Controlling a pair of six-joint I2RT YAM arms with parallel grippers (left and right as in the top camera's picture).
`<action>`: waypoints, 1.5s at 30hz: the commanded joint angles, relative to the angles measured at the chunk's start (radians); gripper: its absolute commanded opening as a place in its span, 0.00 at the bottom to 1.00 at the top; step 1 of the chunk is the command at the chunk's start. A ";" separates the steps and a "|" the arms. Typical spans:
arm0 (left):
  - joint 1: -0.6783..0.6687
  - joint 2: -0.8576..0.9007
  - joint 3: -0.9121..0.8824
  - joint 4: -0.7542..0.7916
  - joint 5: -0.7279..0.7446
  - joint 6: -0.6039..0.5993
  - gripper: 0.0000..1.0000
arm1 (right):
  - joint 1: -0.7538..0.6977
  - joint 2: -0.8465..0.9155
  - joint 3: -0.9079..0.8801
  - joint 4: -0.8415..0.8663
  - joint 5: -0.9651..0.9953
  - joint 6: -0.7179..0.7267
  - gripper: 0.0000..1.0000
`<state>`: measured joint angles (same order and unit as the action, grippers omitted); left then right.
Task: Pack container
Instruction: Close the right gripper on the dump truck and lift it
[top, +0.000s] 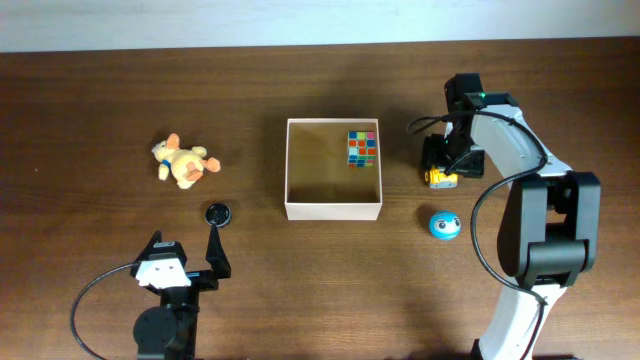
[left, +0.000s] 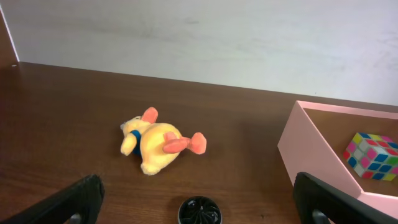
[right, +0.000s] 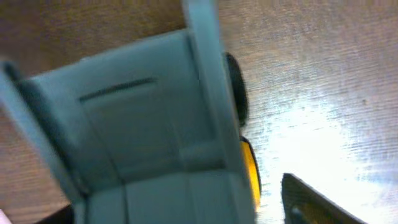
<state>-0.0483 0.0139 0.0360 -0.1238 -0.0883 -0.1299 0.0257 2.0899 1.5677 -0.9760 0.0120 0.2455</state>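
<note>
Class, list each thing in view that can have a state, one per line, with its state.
container, open-topped, upright, holds one cube.
puzzle cube, scrambled, inside the container.
plush duck, lying on its side, unpacked.
black round cap, flat on the table.
blue ball, resting on the table, unpacked.
left gripper, open, empty.
right gripper, around the toy truck, unclear whether closed.
toy truck, outside the container, not clearly gripped.

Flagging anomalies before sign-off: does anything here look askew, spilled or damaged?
Nothing spilled or damaged. Only the yellow plush toy lies on its side on the table, left of the container, which sits square with a puzzle cube inside.
</note>
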 joint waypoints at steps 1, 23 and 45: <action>0.003 -0.008 -0.005 0.002 0.011 0.016 0.99 | 0.001 -0.006 -0.005 0.009 -0.017 -0.008 0.71; 0.003 -0.008 -0.005 0.002 0.011 0.016 0.99 | 0.000 -0.006 -0.005 0.075 -0.031 -0.187 0.60; 0.003 -0.008 -0.005 0.002 0.011 0.016 0.99 | 0.000 -0.007 0.042 0.047 -0.095 -0.186 0.47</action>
<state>-0.0483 0.0139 0.0360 -0.1238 -0.0883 -0.1303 0.0257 2.0895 1.5749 -0.9157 -0.0376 0.0662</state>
